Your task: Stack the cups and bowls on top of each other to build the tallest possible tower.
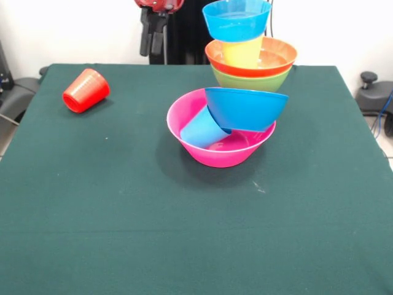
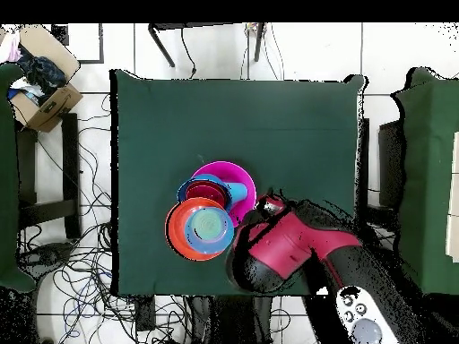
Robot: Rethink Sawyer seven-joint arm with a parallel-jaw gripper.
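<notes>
A leaning tower (image 1: 241,86) of glossy plastic dishes stands near the middle of a dark green surface (image 1: 123,209). In front of it is a large pink bowl (image 1: 212,150) holding a light blue cup (image 1: 202,128) on its side and a tilted large blue bowl (image 1: 245,107). The tower itself is a green bowl (image 1: 252,80), an orange bowl (image 1: 273,58), a yellow cup (image 1: 242,52) and a small blue bowl (image 1: 236,21). A red cup (image 1: 86,90) lies on its side, well apart. The tool (image 1: 153,40) hangs at the far edge; cannot tell whether it is released or clenched.

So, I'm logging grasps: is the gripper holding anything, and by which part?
Nothing is held: the gripper hangs at the table's far edge, apart from the tower.
</notes>
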